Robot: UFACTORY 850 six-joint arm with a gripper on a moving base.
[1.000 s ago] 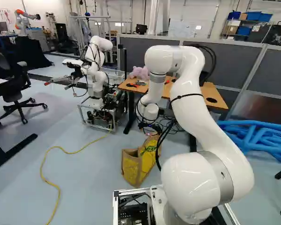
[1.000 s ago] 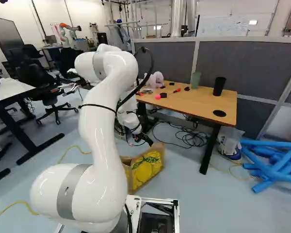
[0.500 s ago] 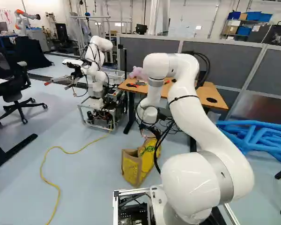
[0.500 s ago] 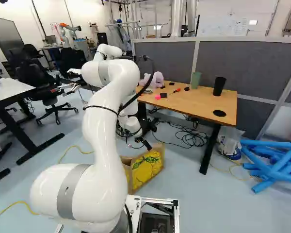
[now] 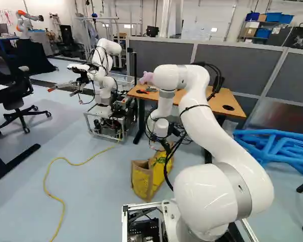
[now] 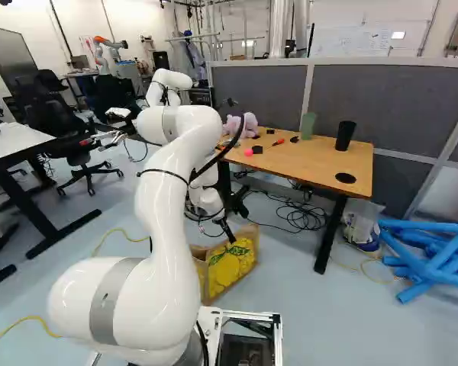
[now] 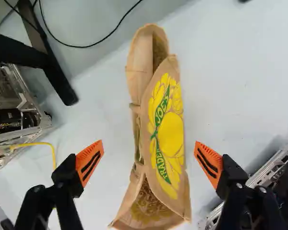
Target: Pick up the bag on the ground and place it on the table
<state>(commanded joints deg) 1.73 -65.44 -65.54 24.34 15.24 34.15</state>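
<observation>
The floor (image 5: 91, 176) is where the bag (image 7: 170, 129) is still to be lifted from. Above the bag the white arm (image 5: 212, 116) is stretched; if it were raised too little, the desk (image 6: 320, 164), set beyond the bag, could be struck by the load hanging below the grip. A desk leg (image 7: 60, 79) is seen beside the bag, and could be brushed if the lift were swung sideways too soon. Past the bag, cables (image 6: 301, 217) could be snagged by a dragged lower corner.

The bag itself is opened at the mouth, with soft walls that would probably be folded under pressure. Beyond it, on the desk, the pink plush (image 6: 248, 126) could be nudged as the load is set down. Over the bag the gripper (image 7: 149, 163) is held wide, nothing gripped. The bag's narrow width is framed by the fingers (image 7: 90, 162), though unevenly: by the nearer one it could be shoved or tipped before being pinched. Were the grip taken too high, only a loose rim might be caught, and the bag could be dropped by slipping
</observation>
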